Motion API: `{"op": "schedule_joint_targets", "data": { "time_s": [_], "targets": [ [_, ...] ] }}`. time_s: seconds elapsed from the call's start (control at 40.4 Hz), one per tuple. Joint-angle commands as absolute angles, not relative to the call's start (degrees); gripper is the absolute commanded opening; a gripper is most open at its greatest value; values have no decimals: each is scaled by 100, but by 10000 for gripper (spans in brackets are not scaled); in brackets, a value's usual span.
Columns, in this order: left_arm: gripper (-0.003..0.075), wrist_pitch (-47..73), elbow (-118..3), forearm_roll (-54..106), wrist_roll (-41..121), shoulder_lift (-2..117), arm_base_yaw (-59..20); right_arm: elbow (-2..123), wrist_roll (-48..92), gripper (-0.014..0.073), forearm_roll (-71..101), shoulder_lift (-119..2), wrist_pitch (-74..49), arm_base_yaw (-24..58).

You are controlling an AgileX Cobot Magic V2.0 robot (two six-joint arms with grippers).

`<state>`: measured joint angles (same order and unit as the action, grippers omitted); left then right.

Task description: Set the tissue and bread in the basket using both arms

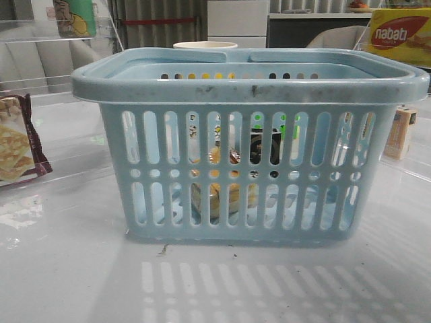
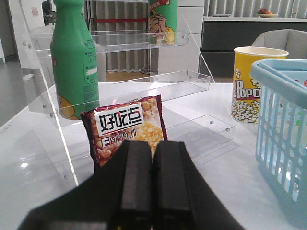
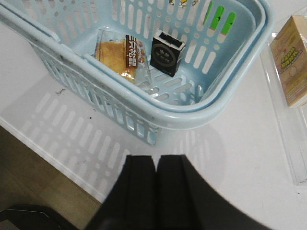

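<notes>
While both end effectors, left (image 2: 152,191) & right (image 3: 157,191), sit pressed together, bread (image 3: 117,55) lies inside basket (image 3: 192,115).

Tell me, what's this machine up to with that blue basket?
Nothing is being held right now. Both the left hand and the right hand are shut and empty, clear of the basket. Inside the basket lie the wrapped bread and a small black pack. A snack packet sits by a clear shelf on the left, untouched.
</notes>
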<state>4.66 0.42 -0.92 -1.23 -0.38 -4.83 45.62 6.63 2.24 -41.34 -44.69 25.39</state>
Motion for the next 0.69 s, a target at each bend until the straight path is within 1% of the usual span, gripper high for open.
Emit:
{"op": "schedule_joint_targets", "data": {
  "time_s": [0.0, 0.47, 0.545, 0.668],
  "targets": [
    [91, -111, 34, -95, -182, -136, -516, 4700, 691, 76, 166, -4102, -4086, 2551],
    [91, -111, 34, -95, -182, -136, -516, 4627, 691, 76, 145, -3999, -4050, 2533],
    [91, -111, 34, -95, -182, -136, -516, 4433, 710, 76, 0, -3762, -3888, 2264],
    [91, -111, 34, -95, -182, -136, -516, 3676, 710, 76, 0, -3003, -2861, 1271]
  ]
}}
